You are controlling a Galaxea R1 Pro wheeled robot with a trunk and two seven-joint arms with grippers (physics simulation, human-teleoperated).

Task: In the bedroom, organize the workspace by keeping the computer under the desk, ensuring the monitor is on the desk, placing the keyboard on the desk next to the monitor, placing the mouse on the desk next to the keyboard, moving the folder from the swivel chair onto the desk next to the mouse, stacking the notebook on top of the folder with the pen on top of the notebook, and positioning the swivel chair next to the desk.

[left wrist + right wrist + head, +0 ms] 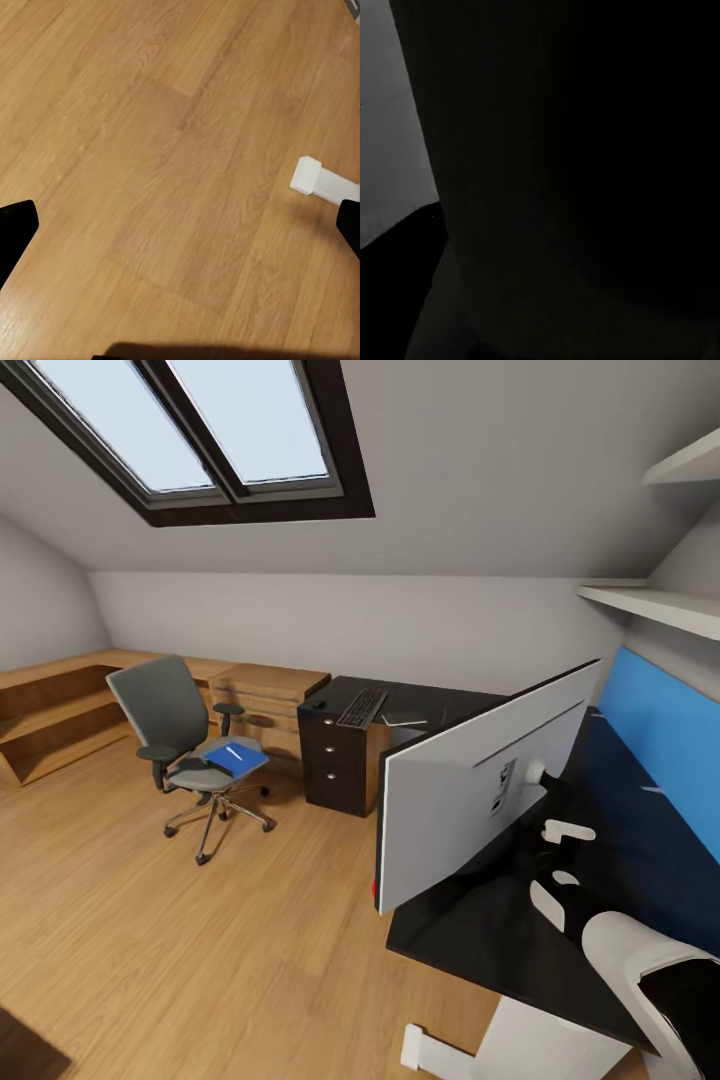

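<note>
One monitor (pixel 480 800), one keyboard (pixel 363 708), one swivel chair (pixel 180 745), one blue folder (pixel 237 759), two wall shelves (pixel 650 603).

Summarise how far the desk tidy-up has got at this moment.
Done: keyboard lies on the desk. In hand: the right arm is at the stand behind the monitor, which is on the desk. Left: folder is on the swivel chair, which stands away from the desk.

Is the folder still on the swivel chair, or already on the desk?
On the chair: in the head view the blue folder lies flat on the swivel chair seat, away from the black desk.
</note>
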